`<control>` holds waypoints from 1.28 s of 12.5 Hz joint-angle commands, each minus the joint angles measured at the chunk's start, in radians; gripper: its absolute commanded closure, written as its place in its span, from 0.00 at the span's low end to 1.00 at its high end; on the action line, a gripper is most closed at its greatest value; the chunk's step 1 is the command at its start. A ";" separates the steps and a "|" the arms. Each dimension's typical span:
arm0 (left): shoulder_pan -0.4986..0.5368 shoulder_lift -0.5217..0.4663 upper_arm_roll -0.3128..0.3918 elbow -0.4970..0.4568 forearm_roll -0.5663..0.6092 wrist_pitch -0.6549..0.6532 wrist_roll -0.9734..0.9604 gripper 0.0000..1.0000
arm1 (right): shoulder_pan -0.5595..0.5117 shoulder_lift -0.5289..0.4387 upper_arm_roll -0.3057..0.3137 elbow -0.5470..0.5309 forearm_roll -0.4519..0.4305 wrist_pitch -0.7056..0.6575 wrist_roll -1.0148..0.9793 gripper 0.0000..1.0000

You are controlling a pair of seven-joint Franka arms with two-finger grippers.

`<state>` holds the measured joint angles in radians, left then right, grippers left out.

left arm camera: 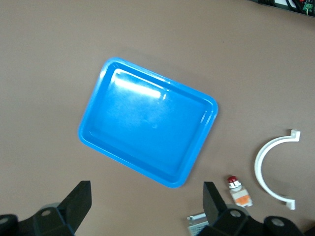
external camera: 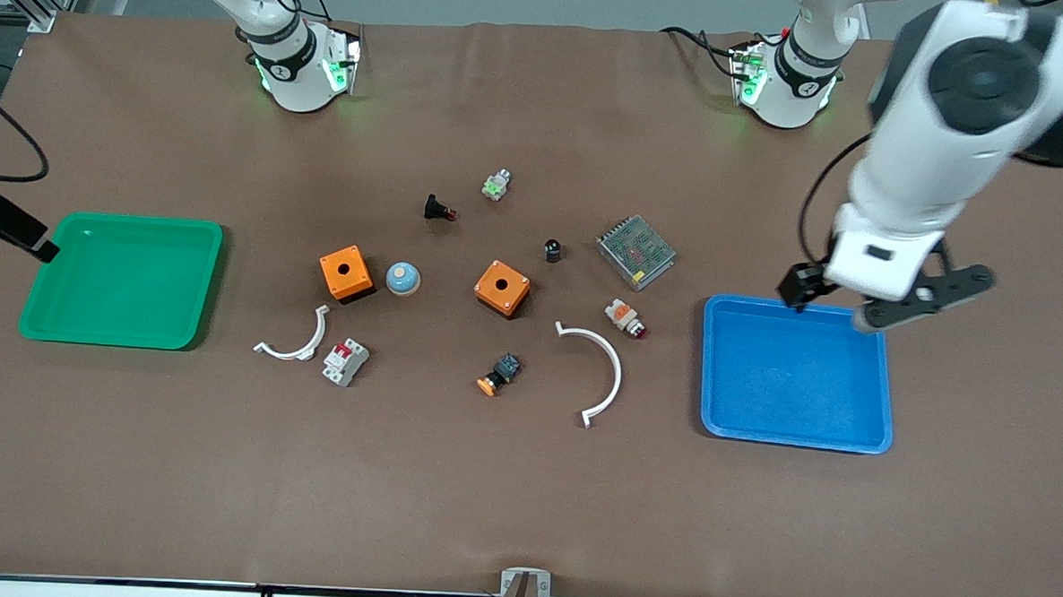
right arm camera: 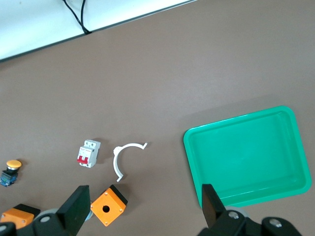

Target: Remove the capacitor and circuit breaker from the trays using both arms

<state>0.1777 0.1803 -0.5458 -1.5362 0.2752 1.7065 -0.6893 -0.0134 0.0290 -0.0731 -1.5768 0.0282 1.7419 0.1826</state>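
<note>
So both trays look empty already: the green tray [external camera: 120, 280] at the right arm's end of the counter and the blue tray [external camera: 797, 373] at the left arm's end have nothing in them. The circuit breaker [external camera: 346, 362] is sitting out on the counter beside a small white curved clip [external camera: 296, 338], and the capacitor [external camera: 552, 250] is out in the middle, near the metal mesh box [external camera: 636, 251]. I'd say the take-out step is done, or the parts never went in.

Left tool [external camera: 832, 303] hangs over the blue tray's edge nearest the bases, fingers spread wide, holding nothing. Right tool [external camera: 5, 222] sits at the green tray's outer edge, also released and empty.

If anything's next, it's just pulling both arms back; plenty of bare counter around both trays
</note>
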 commanded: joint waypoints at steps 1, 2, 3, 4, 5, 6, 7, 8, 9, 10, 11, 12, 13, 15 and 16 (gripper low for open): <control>0.005 -0.068 0.053 -0.018 -0.056 -0.018 0.156 0.00 | -0.046 -0.041 0.052 -0.049 -0.021 0.019 0.012 0.00; -0.056 -0.087 0.155 -0.018 -0.100 -0.048 0.236 0.00 | -0.043 -0.043 0.052 -0.049 -0.021 0.019 0.012 0.00; -0.119 -0.105 0.278 -0.019 -0.149 -0.062 0.339 0.00 | -0.043 -0.043 0.050 -0.049 -0.021 0.019 0.012 0.00; -0.142 -0.128 0.355 -0.030 -0.203 -0.080 0.440 0.00 | -0.043 -0.043 0.050 -0.049 -0.021 0.019 0.012 0.00; -0.159 -0.137 0.401 -0.033 -0.224 -0.102 0.497 0.00 | -0.043 -0.044 0.050 -0.049 -0.021 0.019 0.012 0.00; -0.181 -0.153 0.435 -0.038 -0.226 -0.125 0.514 0.00 | -0.043 -0.044 0.050 -0.049 -0.021 0.018 0.012 0.00; -0.187 -0.160 0.440 -0.035 -0.226 -0.146 0.517 0.00 | -0.043 -0.044 0.050 -0.046 -0.021 0.001 0.012 0.00; -0.187 -0.163 0.435 -0.033 -0.226 -0.166 0.517 0.00 | -0.043 -0.044 0.050 -0.036 -0.021 -0.039 0.006 0.00; -0.185 -0.176 0.434 -0.033 -0.226 -0.171 0.517 0.00 | -0.043 -0.044 0.050 -0.031 -0.021 -0.064 -0.006 0.00; -0.179 -0.195 0.428 -0.035 -0.228 -0.171 0.517 0.00 | -0.043 -0.050 0.050 -0.031 -0.021 -0.067 -0.021 0.00; -0.184 -0.205 0.428 -0.033 -0.228 -0.170 0.517 0.00 | -0.043 -0.050 0.049 -0.031 -0.021 -0.067 -0.035 0.00; -0.185 -0.203 0.428 -0.032 -0.237 -0.168 0.517 0.00 | -0.043 -0.052 0.049 -0.029 -0.021 -0.067 -0.035 0.00; -0.185 -0.202 0.428 -0.027 -0.251 -0.168 0.516 0.00 | -0.043 -0.050 0.049 -0.029 -0.021 -0.065 -0.035 0.00; -0.185 -0.193 0.428 -0.012 -0.255 -0.169 0.519 0.00 | -0.043 -0.050 0.049 -0.029 -0.021 -0.065 -0.035 0.00; -0.187 -0.191 0.428 -0.012 -0.254 -0.170 0.519 0.00 | -0.043 -0.052 0.049 -0.029 -0.021 -0.065 -0.035 0.00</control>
<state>-0.0063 -0.0042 -0.1217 -1.5477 0.0385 1.5440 -0.1787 -0.0392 -0.0016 -0.0408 -1.5946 0.0195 1.6832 0.1582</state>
